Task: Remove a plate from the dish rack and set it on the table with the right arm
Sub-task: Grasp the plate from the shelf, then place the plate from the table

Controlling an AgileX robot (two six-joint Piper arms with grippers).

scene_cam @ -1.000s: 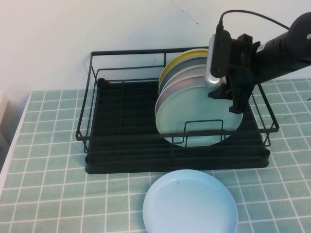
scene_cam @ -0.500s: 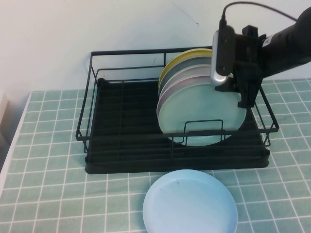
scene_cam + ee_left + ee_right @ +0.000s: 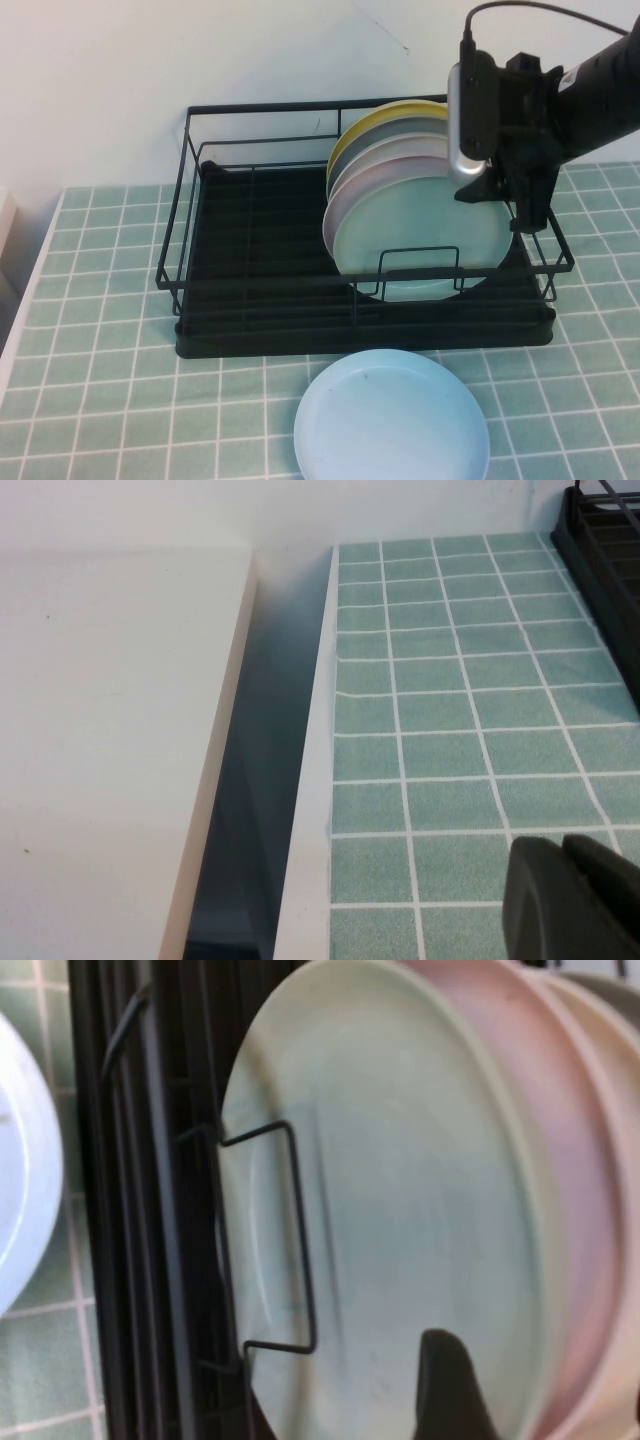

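The plate (image 3: pixel 425 240) stands frontmost in the dish rack (image 3: pixel 250 300), right side.

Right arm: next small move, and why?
Probably close the right tool, so its fingers grip the mint plate's upper right rim. It is already astride that rim, gripping nothing, and the plate stands frontmost in the dish rack. A light blue plate lies on the table. The left tool sits parked over the table's left edge.

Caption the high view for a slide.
Right gripper at the mint plate standing in the dish rack; blue plate flat on the table.
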